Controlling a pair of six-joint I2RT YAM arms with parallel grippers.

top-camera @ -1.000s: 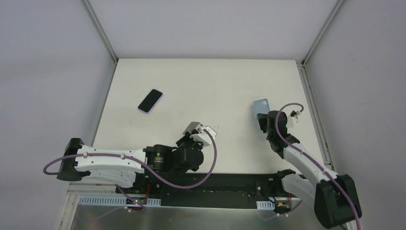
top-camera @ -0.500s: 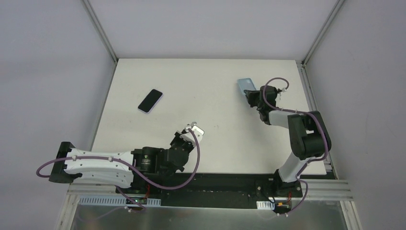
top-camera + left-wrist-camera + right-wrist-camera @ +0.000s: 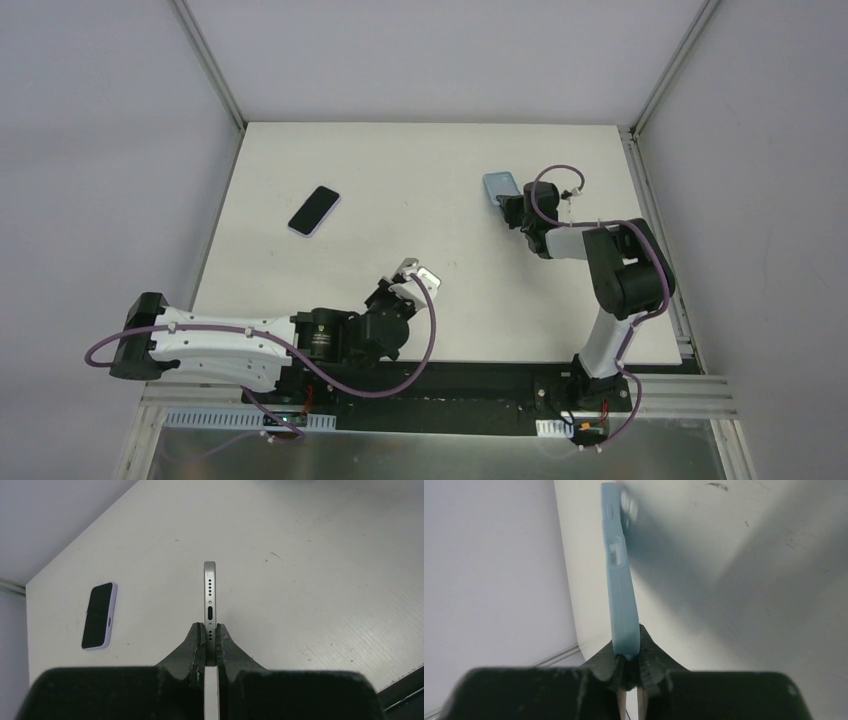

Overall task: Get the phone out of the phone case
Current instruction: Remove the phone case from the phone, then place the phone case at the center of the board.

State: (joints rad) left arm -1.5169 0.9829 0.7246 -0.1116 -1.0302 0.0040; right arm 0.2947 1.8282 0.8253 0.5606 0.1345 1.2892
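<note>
The left gripper [image 3: 210,639] pinches the slim silver-edged phone [image 3: 210,587] while the right gripper [image 3: 628,655] clamps the thin light-blue phone case [image 3: 620,585].

We take this for a robotics lab test cell: 2 arms [image 3: 220,340] bolted at the near edge of a white table [image 3: 440,170], closed in by plain grey walls [image 3: 100,150] and aluminium frame posts [image 3: 205,55], with purple cables [image 3: 437,320] looping along them.

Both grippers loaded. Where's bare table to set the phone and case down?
Widest bare patch: table centre, between the lying phone and the blue case in the right gripper. Also free: the near strip right of the left gripper. Crowded: right around that gripper and its silver phone.
</note>
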